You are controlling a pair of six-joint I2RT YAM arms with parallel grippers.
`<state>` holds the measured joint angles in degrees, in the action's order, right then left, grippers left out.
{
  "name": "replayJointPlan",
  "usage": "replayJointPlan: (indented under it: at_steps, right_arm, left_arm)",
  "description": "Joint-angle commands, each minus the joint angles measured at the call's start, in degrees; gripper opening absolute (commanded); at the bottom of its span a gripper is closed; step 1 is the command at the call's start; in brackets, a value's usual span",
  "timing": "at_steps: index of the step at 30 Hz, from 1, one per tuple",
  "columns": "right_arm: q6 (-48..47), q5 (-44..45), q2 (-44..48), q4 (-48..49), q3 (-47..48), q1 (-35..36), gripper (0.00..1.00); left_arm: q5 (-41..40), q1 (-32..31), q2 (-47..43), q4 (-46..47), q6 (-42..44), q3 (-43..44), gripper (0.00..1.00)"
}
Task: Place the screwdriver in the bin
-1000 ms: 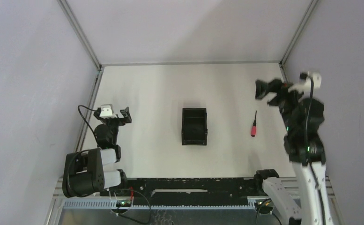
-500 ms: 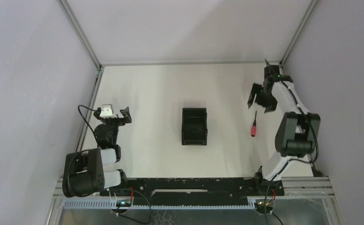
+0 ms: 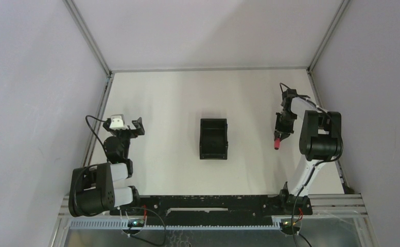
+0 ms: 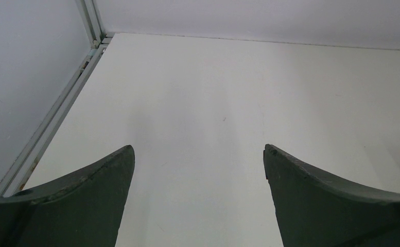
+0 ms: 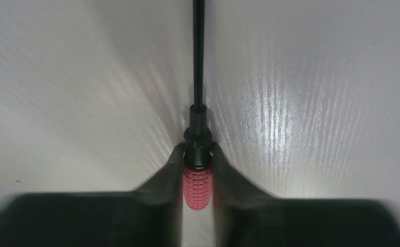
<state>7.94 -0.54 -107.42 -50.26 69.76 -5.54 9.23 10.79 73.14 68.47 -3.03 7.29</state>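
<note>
So the right gripper point(image 5: 197, 153) has its jaws pinched snug on the screwdriver point(image 5: 198, 182), right where the red handle meets the black collar (thin shaft pointing straight away from the wrist cam). It's down low on the white table point(image 3: 161, 98). The bin point(image 3: 202, 139) sits mid-table, well apart to its left. The left gripper point(image 4: 197, 152) is spread wide, holding nothing.

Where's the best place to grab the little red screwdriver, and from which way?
Grab the screwdriver by its fat red handle, coming straight down from above. It lies flat on the table, and the ribbed handle is wider than the thin black shaft. The right gripper straddles that spot.
</note>
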Motion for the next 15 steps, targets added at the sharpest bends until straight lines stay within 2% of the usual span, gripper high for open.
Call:
replayJointPlan:
  at_steps: [1,2,6,15]
  right_arm:
    - [-3.06,2.27,-1.46,3.53,-1.22,0.04,0.11]
    - [-3.48,2.89,-0.58,3.36,-1.25,0.2,0.0]
    - [-4.25,4.37,4.94,-1.8,0.95,0.57,0.0]
    - [1.64,2.42,13.26,-25.17,14.12,1.45,0.0]
  left_arm:
    - [0.38,0.13,-0.15,1.82,0.04,-0.18,1.0]
    - [0.38,0.11,-0.24,1.78,0.02,-0.17,1.0]
    - [0.36,0.11,-0.16,1.76,0.04,-0.17,1.0]
    - [0.36,0.11,-0.21,1.8,0.03,-0.23,1.0]
